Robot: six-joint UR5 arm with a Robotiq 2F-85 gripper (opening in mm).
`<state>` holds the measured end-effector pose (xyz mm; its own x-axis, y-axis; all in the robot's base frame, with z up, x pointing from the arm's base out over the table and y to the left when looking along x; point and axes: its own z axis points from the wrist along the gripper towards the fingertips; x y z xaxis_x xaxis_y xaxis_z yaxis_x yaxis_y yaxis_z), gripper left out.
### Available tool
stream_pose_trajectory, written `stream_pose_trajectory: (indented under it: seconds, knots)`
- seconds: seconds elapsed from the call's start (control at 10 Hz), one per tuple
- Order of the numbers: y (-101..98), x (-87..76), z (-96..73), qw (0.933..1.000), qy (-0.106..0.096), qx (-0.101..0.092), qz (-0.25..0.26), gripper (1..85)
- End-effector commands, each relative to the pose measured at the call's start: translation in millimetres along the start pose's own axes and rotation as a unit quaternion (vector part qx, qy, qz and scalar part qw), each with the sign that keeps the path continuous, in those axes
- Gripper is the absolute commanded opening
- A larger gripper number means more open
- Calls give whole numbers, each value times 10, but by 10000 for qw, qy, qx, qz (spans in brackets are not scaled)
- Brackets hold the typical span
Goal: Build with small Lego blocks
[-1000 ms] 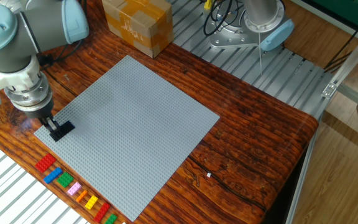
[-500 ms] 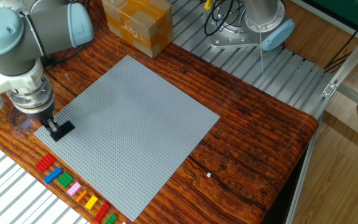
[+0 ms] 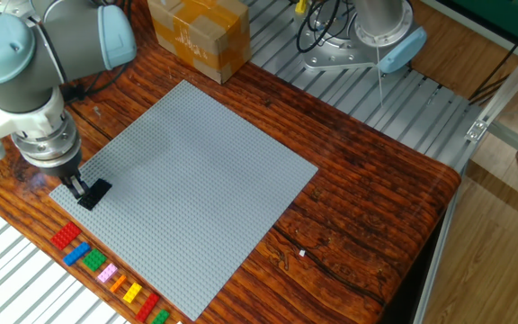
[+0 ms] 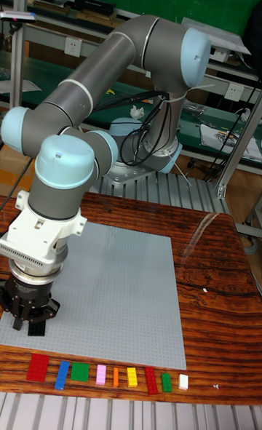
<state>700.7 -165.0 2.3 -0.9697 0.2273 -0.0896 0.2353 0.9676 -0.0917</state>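
- Dark wooden tabletop, grey baseplate in the middle, cardboard box at the back.
- Gripper is down at the baseplate's near-left edge, fingers closed beside a black brick.
- The brick sits at the plate surface, long axis running roughly along the plate's left edge.
- Looks like a pushing step: next, back the closed fingers away from the brick.
- Spare bricks wait in a row off the plate, long axes pointing toward it.
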Motion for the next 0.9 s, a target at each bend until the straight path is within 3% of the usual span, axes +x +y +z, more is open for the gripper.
stream_pose_trajectory:
  seconds: [0.0, 0.2, 0.5, 0.8]
  knots:
    - [-46, 16, -7, 10000, 41, -10, -52, 10]
    - [-82, 22, -17, 9999, 72, 28, -123, 10]
    - [-130, 94, -109, 9995, 282, 108, -107, 10]
    - [-10, 156, -236, 9985, 491, 172, 180, 10]
